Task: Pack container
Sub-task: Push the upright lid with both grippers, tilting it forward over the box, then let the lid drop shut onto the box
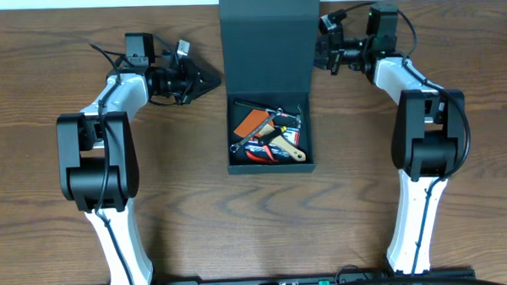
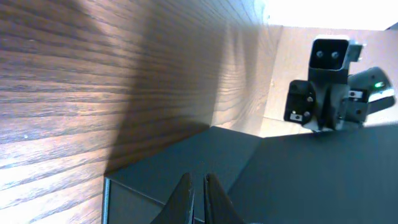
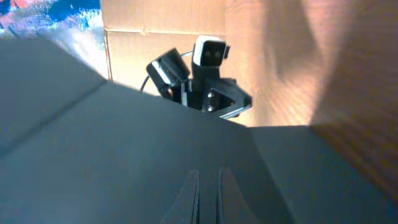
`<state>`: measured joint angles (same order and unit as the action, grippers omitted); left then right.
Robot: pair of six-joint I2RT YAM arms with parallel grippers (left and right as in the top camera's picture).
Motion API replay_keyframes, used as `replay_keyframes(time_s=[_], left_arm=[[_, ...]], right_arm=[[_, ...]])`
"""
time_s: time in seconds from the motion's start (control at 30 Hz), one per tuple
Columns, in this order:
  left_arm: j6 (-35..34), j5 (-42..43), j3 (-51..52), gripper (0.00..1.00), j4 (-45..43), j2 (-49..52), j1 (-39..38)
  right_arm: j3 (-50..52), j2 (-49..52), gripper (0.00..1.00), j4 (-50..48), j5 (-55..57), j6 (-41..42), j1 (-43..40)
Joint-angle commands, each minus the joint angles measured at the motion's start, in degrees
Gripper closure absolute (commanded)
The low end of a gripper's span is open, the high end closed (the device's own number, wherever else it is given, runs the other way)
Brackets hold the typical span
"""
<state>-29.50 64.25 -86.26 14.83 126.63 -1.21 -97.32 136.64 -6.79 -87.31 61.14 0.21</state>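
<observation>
The dark teal container [image 1: 271, 166] sits at the table's middle, its flap lid [image 1: 271, 40] raised toward the back. Inside lie several hand tools [image 1: 270, 135] with orange, red and black parts. My left gripper [image 1: 216, 80] is shut and empty, its tip at the lid's left edge. The left wrist view shows its fingers [image 2: 198, 179] close together over the container's teal surface [image 2: 298, 180]. My right gripper [image 1: 321, 54] is shut and empty at the lid's right edge. Its fingers [image 3: 209, 173] point at the teal surface [image 3: 124, 143].
The wooden table [image 1: 63, 251] spreads to both sides and the front of the box. Both arm bases stand at the front edge. Each wrist view shows the other arm [image 2: 329, 81] [image 3: 205, 81] beyond the lid. A cardboard wall [image 3: 149, 37] stands behind.
</observation>
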Motion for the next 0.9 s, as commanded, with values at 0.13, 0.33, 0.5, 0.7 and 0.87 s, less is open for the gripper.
replay_keyframes(time_s=[0.13, 0.33, 0.5, 0.7, 0.87], left_arm=[[5.3, -0.5, -1.0, 0.95, 2.9, -3.0, -1.4], [9.2, -1.6, -1.0, 0.95, 8.7, -8.1, -1.8], [13.3, -7.0, -1.0, 0.95, 14.8, -13.8, -2.8], [13.4, -6.9, -1.0, 0.95, 16.5, -16.2, -3.4], [14.3, -6.9, -1.0, 0.95, 19.0, -16.2, -4.5]], right_arm=[[0.0, -5.2, 0.99, 0.6, -2.1, 1.2, 2.0], [0.0, -5.9, 0.99, 5.6, -2.1, -1.6, 2.1], [0.0, -5.9, 0.99, 22.3, -2.1, -15.7, 2.1], [0.0, -6.0, 0.99, 46.2, 3.6, -35.8, 1.7], [0.0, -6.6, 0.99, 64.3, 10.3, -51.5, 1.4]])
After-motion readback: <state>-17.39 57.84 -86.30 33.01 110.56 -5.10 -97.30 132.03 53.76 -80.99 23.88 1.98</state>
